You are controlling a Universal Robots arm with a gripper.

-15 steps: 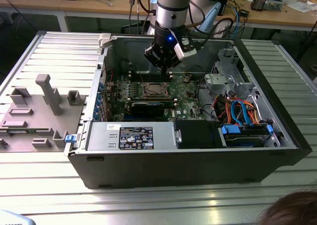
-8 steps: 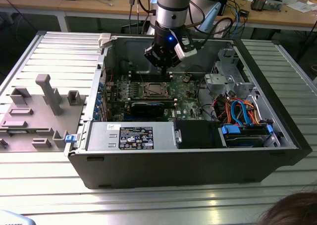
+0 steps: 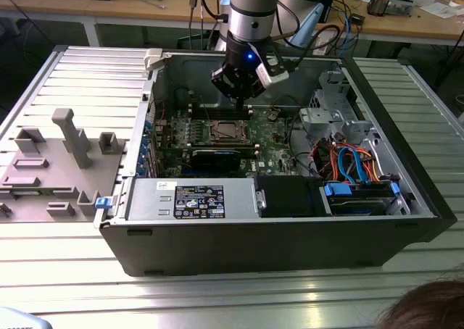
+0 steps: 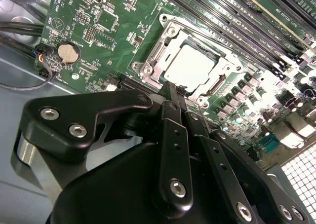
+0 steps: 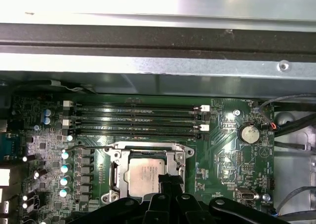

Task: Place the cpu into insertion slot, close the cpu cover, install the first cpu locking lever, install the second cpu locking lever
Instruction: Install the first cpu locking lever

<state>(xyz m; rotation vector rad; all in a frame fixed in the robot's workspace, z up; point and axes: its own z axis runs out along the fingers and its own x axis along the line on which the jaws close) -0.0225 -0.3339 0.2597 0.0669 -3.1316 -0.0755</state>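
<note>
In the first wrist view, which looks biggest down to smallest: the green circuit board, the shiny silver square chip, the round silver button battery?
1. The green motherboard, largest by far.
2. The silver square cpu.
3. The round silver coin battery, smallest.
All sit on one board, so nearness barely skews this.

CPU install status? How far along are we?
Done: the cpu sits in the insertion slot, and the cpu cover looks folded down around it. In hand: the gripper, shut, is at the socket's edge. Left: the locking levers; one lies out beside the socket, and I cannot tell whether either is latched.
</note>
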